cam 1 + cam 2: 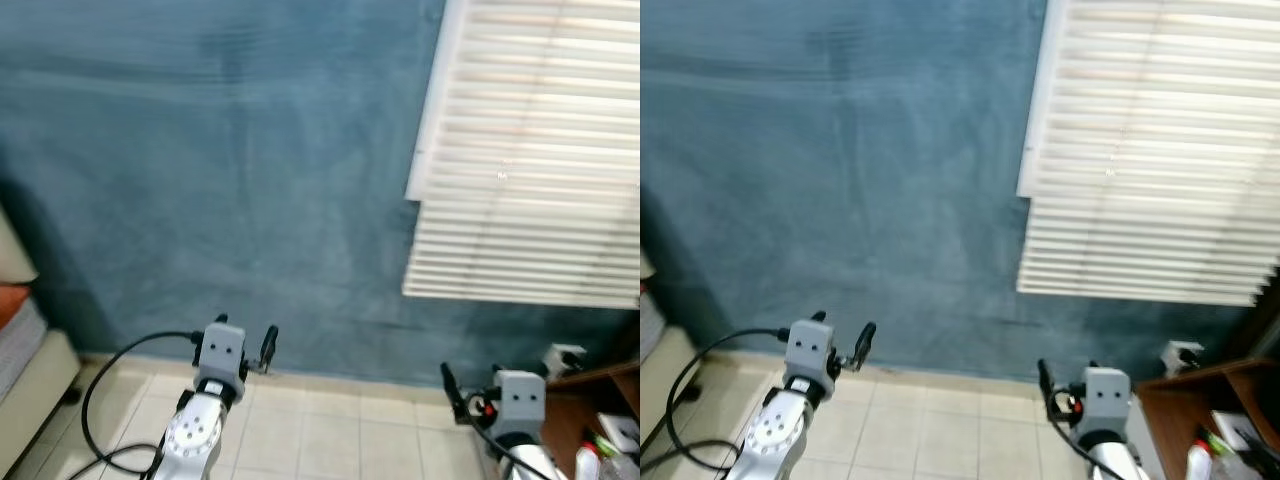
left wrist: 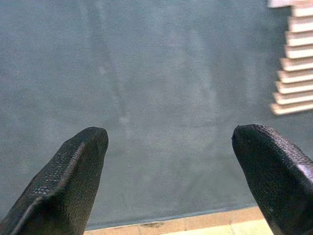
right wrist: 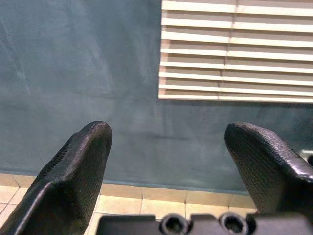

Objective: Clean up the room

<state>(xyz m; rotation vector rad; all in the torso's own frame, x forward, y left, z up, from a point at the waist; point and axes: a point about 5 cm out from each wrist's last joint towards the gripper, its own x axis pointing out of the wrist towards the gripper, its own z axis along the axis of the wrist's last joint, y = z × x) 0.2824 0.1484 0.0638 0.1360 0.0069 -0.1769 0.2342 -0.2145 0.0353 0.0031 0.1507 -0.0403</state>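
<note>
Both arms are raised in front of a blue wall. My left gripper points at the wall low in the left of the eye views, open, with nothing between its black fingers. Low on the right, my right gripper is held out the same way, open and empty, and its fingers frame the wall and the blinds. Neither gripper touches anything.
White window blinds hang at the upper right. A wooden desk at the bottom right carries a white bottle and small items, with a wall socket above it. A cushioned seat stands at the far left. Beige floor tiles lie below.
</note>
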